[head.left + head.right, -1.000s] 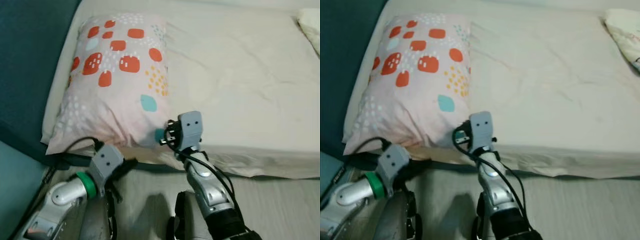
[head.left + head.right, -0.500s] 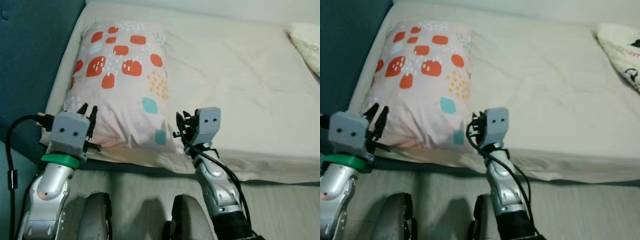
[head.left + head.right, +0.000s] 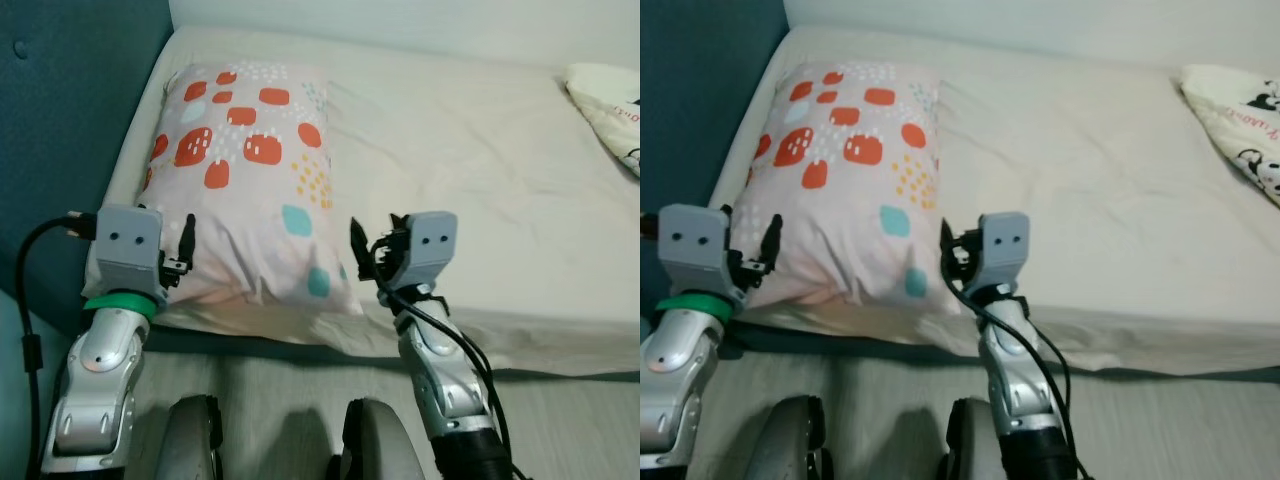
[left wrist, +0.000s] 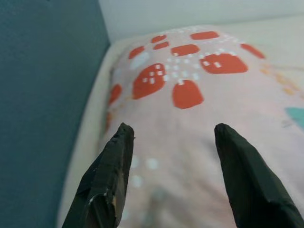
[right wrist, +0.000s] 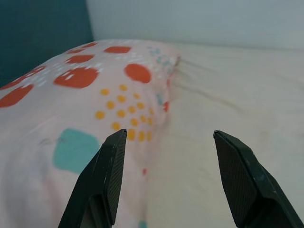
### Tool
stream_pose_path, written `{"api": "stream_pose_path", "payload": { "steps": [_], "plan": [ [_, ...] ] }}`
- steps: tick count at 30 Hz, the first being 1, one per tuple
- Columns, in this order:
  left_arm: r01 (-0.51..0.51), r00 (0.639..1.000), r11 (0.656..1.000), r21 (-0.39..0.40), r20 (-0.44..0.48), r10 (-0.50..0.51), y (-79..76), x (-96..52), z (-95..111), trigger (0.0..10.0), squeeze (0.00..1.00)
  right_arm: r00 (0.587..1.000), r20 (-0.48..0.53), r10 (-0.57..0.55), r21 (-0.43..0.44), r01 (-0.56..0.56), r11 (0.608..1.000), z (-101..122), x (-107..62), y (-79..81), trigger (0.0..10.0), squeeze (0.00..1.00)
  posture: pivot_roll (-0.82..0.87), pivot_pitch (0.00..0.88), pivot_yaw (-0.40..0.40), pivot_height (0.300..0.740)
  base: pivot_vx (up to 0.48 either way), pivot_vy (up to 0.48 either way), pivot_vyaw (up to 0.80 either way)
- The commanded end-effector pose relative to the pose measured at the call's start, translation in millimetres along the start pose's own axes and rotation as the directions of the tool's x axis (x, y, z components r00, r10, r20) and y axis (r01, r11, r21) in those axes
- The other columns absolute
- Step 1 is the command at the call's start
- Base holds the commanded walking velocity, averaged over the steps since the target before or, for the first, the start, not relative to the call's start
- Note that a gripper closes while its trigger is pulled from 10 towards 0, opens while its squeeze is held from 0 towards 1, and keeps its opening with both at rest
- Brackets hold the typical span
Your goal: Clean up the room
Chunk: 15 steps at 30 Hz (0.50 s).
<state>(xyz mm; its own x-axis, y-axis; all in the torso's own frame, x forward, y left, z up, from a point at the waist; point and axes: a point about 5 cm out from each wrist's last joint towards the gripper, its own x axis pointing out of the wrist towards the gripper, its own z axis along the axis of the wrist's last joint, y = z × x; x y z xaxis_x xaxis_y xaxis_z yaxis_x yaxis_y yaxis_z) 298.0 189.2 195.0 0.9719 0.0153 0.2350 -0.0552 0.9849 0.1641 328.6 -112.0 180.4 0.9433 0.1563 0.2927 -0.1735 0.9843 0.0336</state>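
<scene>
Looking down from the head, the patterned pillow [image 3: 245, 180] lies at the bed's [image 3: 480, 170] far-left end, near the headboard, seemingly placed. Left gripper [image 4: 171, 142] hovers splayed wide at its near-left edge. Right gripper [image 5: 168, 142], equally released, hangs by its near-right corner; another pillow [image 3: 1240, 120] remains far right.

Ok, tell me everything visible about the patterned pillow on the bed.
The pillow is pale pink soft fabric printed with red-orange blotches, teal patches, yellow and white dots. It lies flat on the cream bed sheet by the dark teal headboard. The left gripper and right gripper, both open, flank its near end.
</scene>
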Motion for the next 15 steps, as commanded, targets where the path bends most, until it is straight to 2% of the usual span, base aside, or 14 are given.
{"api": "stream_pose_path", "payload": {
  "steps": [1, 4, 12, 15],
  "plan": [
    [0.056, 0.998, 0.998, -0.038, -0.037, -0.058, -9.0, 0.4, -5.7, 10.0, 0.00, 0.999, -0.014, -0.035, -0.003, 0.035, 0.999, -2.7, -5.3, -4.1, 10.0, 0.00, 0.06, 0.119, -0.020, 0.606, 0.000, 0.000, 0.00],
    [0.084, 0.996, 0.994, -0.066, -0.031, -0.086, -14.7, 3.7, -3.0, 10.0, 0.00, 0.998, -0.008, -0.059, 0.023, 0.060, 0.998, -1.5, -6.2, -6.7, 10.0, 0.00, 0.05, 0.106, -0.015, 0.615, 0.000, 0.000, 0.00],
    [0.079, 0.996, 0.991, -0.107, -0.023, -0.082, -19.5, 8.2, 0.7, 10.0, 0.00, 0.998, -0.014, -0.066, 0.025, 0.067, 0.997, -1.5, -5.9, -8.8, 10.0, 0.00, 0.04, 0.100, -0.013, 0.635, 0.000, 0.000, 0.00],
    [0.065, 0.996, 0.991, -0.117, -0.052, -0.071, -22.0, 9.2, -2.6, 10.0, 0.00, 0.997, -0.030, -0.073, 0.026, 0.074, 0.997, -4.0, -5.9, -11.8, 10.0, 0.00, 0.05, 0.096, -0.013, 0.650, 0.000, 0.000, 0.00]
  ]
}}
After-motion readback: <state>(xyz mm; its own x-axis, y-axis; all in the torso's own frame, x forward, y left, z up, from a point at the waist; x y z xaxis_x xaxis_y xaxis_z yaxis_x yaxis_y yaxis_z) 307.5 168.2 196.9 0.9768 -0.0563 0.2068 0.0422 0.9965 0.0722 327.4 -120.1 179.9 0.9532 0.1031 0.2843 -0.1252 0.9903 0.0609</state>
